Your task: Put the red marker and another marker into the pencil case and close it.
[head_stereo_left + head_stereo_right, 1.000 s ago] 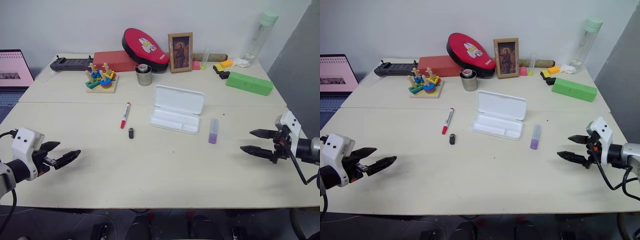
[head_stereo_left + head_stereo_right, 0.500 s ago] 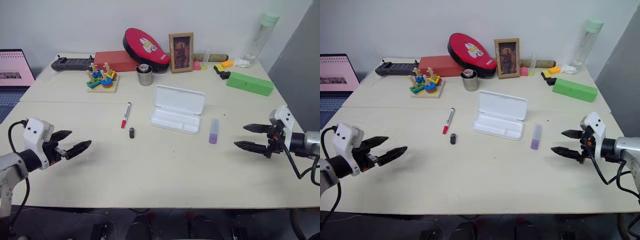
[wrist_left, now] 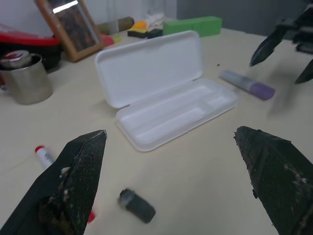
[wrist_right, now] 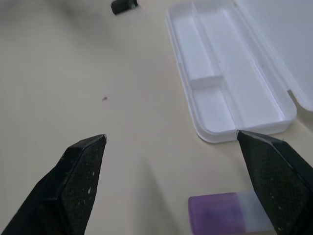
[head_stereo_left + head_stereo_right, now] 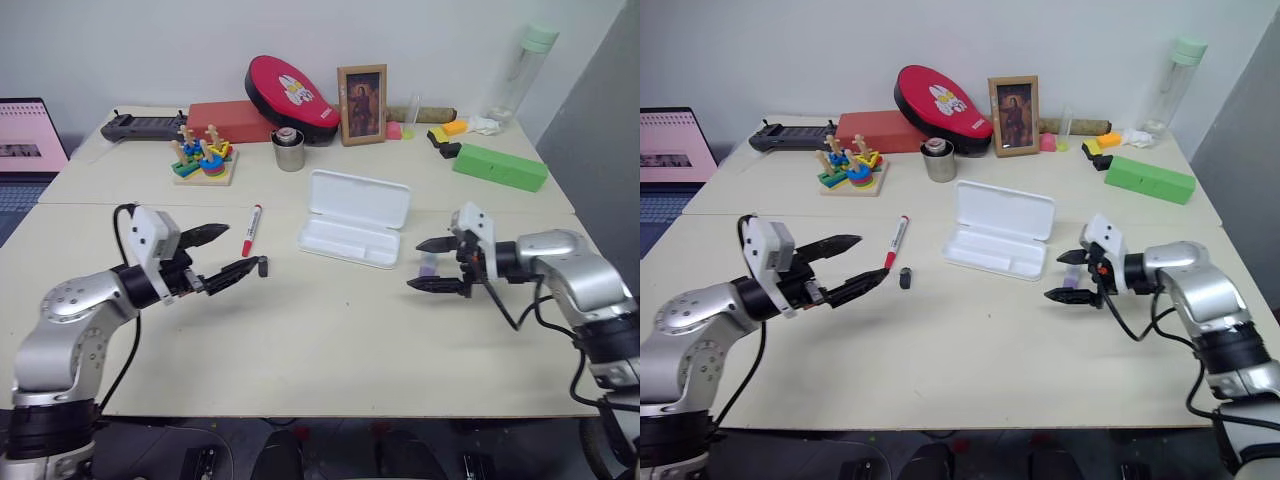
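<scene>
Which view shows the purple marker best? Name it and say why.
The left wrist view: the purple marker lies whole and unobstructed beside the pencil case. The right wrist view catches just its purple end, cut off at the frame edge. In both eye views the right end effector partly hides it.

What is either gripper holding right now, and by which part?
Nothing. The left gripper and right gripper are both open and empty; the red marker and purple marker lie on the table.

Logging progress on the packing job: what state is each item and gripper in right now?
pencil case: open, tray empty
red marker: capped, lying on table
purple marker: lying on table beside case
left gripper: open, empty
right gripper: open, over purple marker
</scene>
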Tool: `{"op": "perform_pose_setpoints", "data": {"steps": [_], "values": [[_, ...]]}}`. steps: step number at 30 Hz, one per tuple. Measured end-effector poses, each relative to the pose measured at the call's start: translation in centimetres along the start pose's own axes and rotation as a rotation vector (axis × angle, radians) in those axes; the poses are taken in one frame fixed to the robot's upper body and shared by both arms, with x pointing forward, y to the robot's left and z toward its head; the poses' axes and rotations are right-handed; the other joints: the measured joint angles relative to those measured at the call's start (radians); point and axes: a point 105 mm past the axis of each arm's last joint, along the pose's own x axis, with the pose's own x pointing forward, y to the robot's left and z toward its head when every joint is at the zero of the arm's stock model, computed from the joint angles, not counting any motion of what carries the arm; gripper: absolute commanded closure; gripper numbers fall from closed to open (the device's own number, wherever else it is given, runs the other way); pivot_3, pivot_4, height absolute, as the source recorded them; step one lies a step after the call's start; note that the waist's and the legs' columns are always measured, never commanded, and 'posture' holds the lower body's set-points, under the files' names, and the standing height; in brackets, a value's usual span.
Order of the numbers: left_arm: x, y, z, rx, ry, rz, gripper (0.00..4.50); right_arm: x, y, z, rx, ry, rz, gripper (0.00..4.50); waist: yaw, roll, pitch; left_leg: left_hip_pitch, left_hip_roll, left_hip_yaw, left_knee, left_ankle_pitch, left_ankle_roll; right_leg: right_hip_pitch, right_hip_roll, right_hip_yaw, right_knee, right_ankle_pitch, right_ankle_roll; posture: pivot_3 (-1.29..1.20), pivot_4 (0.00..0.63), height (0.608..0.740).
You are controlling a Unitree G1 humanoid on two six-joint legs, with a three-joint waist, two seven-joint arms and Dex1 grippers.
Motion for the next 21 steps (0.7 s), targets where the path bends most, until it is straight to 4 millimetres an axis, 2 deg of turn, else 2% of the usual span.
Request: {"op": "perform_pose_setpoints", "data": {"steps": [8, 15, 21], "values": [[0.7, -0.6, -0.1, 0.005, -0.012, -0.029, 0.01, 1.9, -1.5, -0.4, -0.041, 0.048, -0.008, 0.01, -0.006, 0.000, 0.000, 0.000, 0.000, 0.000, 0.000, 0.000, 0.000, 0.000, 0.000, 0.000, 0.000, 0.000, 0.000, 0.00, 0.150, 0.740], [1.0, -1.5, -0.7, -0.016, 0.007, -0.098, 0.01, 4.3, -0.8, 1.4, -0.093, 0.013, 0.039, 0.01, -0.015, 0.001, 0.000, 0.001, 0.000, 0.000, 0.000, 0.000, 0.000, 0.000, 0.000, 0.000, 0.001, 0.000, 0.000, 0.00, 0.150, 0.740], [0.8, -1.8, -0.8, -0.031, 0.022, -0.131, 0.01, 6.3, -0.4, 0.5, -0.112, 0.089, 0.042, 0.01, -0.018, 0.001, 0.000, 0.001, 0.000, -0.001, 0.000, 0.000, 0.000, 0.000, 0.000, -0.001, 0.001, 0.000, 0.000, 0.00, 0.150, 0.740]]}}
